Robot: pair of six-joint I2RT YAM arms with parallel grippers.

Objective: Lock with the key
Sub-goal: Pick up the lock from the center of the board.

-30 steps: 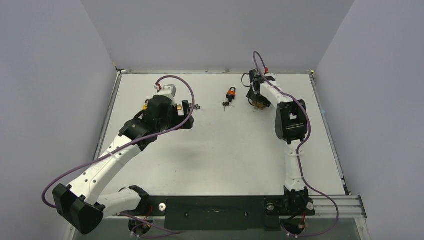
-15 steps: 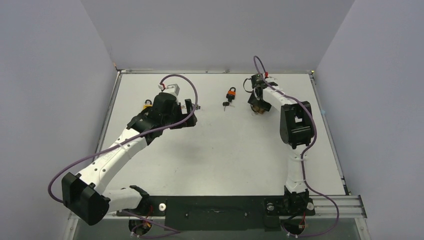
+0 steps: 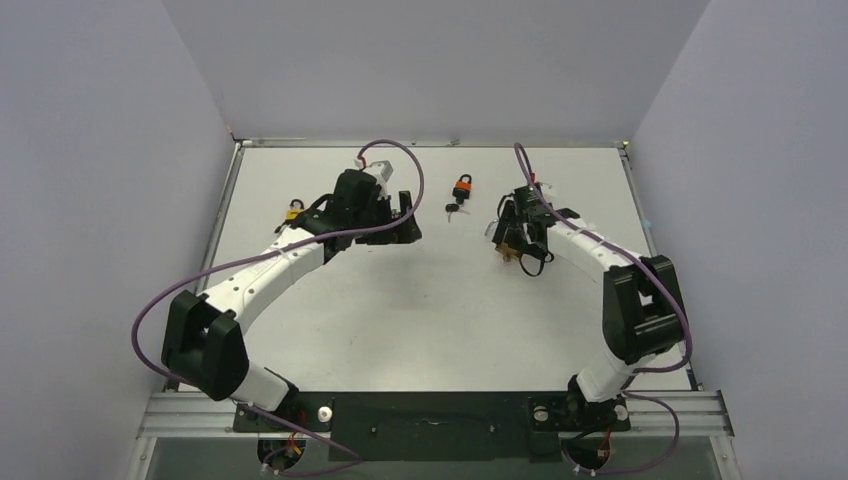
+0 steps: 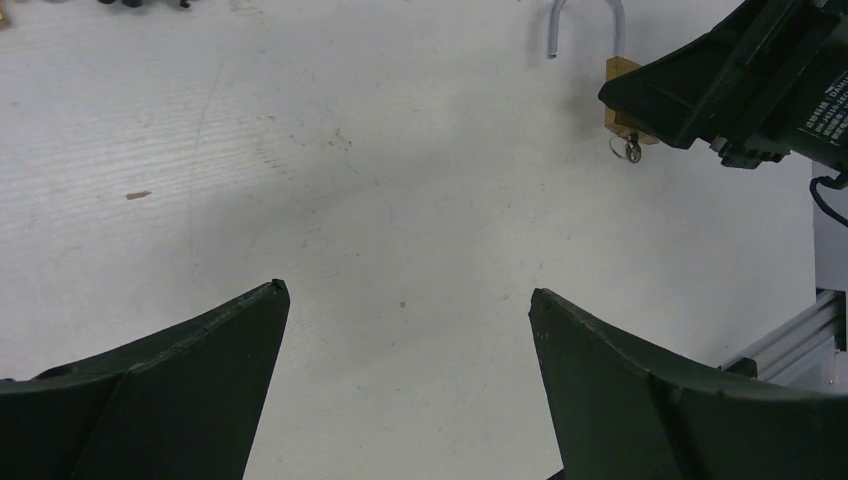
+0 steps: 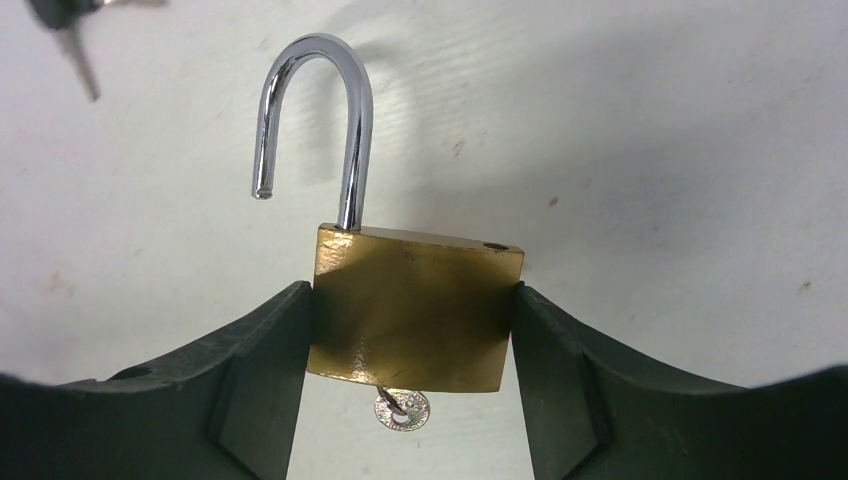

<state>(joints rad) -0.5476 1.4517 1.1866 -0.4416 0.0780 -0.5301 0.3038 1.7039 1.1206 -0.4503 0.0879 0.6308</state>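
The right gripper (image 5: 412, 305) pinches the brass padlock (image 5: 415, 330) across its flat sides; it looks rigid, dense and slippery. The left gripper (image 4: 405, 300), spread and empty, suits the bow of the key (image 5: 400, 408).

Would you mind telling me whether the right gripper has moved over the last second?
Yes. The right gripper has drawn back toward the near side: it was level with the orange padlock and now sits clearly nearer than it.

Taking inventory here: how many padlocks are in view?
3: brass padlock gripped by the right end effector; orange padlock at far centre; a yellow one, seemingly a padlock, far left beside the left arm.
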